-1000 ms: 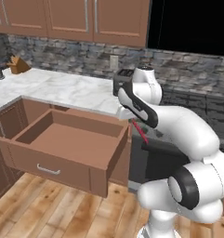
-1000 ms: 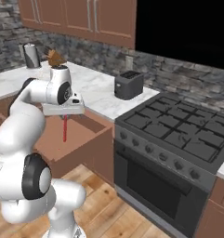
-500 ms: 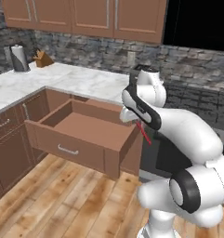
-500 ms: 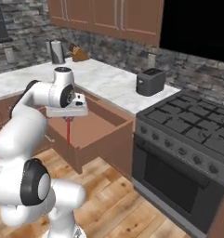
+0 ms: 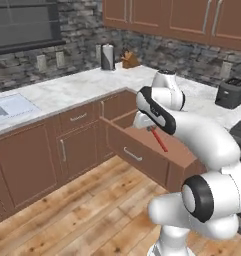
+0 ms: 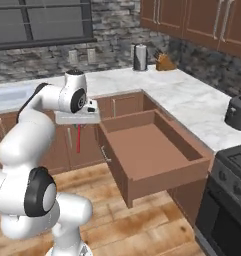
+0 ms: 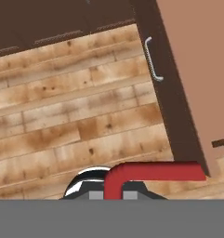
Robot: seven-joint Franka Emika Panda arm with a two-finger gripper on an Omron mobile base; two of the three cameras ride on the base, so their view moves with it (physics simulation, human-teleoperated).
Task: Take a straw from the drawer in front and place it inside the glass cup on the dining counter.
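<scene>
Jaws clamped on the straw (image 6: 78,139), gripper (image 6: 80,122) held over wood floor (image 7: 62,116) just off the left side of the drawer (image 6: 152,150). Straw slanting down from the fingers, bent end visible in hand view. Drawer pulled fully out, interior bare, silver handle (image 5: 132,154) on front.

Setting is presenting as a home kitchen: brown wooden cabinets (image 5: 37,155) are running under a white grey-veined marble worktop (image 6: 187,102) with a grey stone backsplash (image 5: 82,47). A black toaster (image 5: 231,93) is sitting on top, a black stove (image 6: 232,185) standing alongside.
</scene>
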